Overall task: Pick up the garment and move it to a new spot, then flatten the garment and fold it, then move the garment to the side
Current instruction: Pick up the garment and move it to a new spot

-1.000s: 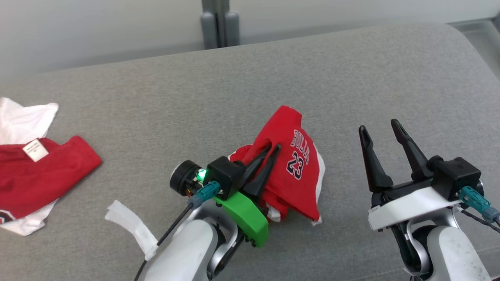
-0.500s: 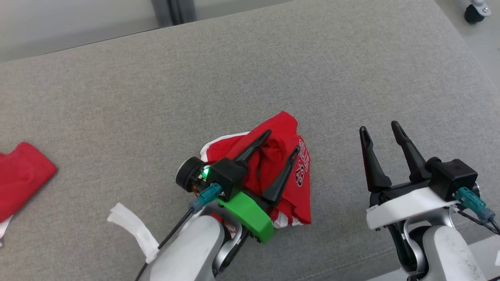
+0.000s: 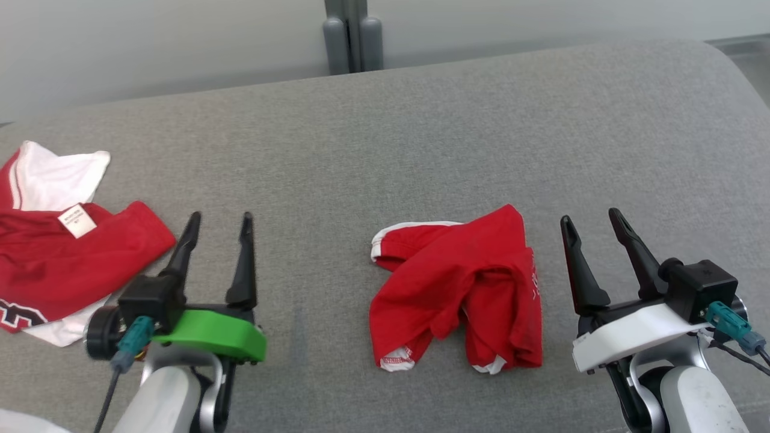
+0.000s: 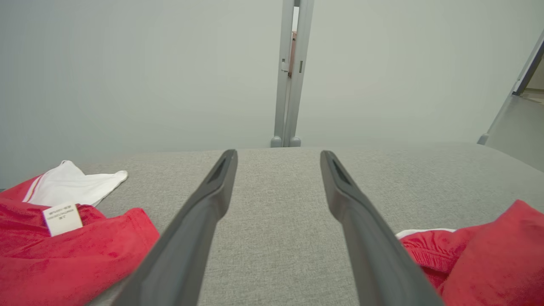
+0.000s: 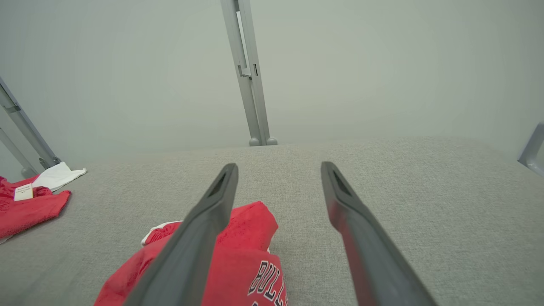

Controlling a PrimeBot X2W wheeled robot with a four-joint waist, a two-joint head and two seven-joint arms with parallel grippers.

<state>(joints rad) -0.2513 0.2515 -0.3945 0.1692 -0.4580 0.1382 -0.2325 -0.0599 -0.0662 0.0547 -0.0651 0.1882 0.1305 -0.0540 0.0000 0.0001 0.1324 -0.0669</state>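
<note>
Red garment (image 5: 244, 250) reads "BULL" at its edge; left gripper (image 3: 221, 215) and right gripper (image 3: 589, 215) both spread, empty.

Left hand (image 3: 220, 216) now off garment (image 3: 457, 282)

My left hand (image 3: 220, 216), two long dark fingers (image 3: 180, 252) on a green bracket (image 3: 210, 340), sits low on my left, spread wide and holding nothing. My right hand (image 3: 589, 216), on a white bracket (image 3: 625, 340), mirrors it at my right, fingers apart, empty, pointing forward.
</note>
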